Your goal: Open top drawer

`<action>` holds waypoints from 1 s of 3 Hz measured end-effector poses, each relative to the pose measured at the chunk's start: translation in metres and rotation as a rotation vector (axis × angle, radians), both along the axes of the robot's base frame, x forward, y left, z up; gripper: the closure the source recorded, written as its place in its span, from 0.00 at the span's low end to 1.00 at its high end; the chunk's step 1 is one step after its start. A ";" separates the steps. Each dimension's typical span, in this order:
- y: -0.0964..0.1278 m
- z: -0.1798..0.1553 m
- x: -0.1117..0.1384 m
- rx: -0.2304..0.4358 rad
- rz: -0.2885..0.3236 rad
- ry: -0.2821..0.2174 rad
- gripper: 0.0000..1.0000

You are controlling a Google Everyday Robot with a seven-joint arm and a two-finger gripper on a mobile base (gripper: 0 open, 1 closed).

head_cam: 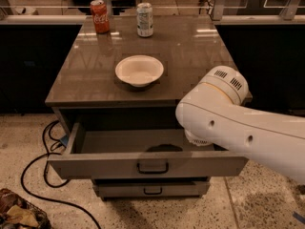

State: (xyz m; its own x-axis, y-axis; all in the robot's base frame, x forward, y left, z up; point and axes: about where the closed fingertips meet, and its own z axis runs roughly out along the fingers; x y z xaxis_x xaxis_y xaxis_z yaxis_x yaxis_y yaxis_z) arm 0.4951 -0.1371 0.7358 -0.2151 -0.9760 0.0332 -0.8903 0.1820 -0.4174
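The top drawer (114, 163) of the grey cabinet stands pulled out toward me. Its flat grey front carries a small black pull handle (152, 167). Its plain grey inside (124, 141) holds nothing that I can see. My white arm (228, 123) reaches in from the lower right, and its rounded elbow hangs over the drawer's right end. Only the end of my gripper shows in the camera view, just below the arm's white casing. A narrower drawer (119, 190) below is closed.
On the cabinet top (190, 46) sit a white bowl (139, 70), a red cola can (100, 16) and a pale can (145, 19) at the back. A black cable (35, 175) loops on the floor at the left. A crumpled bag (19, 216) lies bottom left.
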 end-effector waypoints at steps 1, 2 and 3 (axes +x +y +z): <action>-0.016 -0.015 0.032 0.074 0.000 -0.036 1.00; -0.025 -0.034 0.056 0.145 0.011 -0.026 1.00; -0.016 -0.052 0.071 0.190 0.052 0.027 1.00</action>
State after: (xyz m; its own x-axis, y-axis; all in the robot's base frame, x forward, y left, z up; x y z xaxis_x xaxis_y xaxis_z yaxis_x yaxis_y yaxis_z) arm 0.5658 -0.1529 0.6839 -0.1661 -0.9750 -0.1478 -0.9110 0.2091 -0.3555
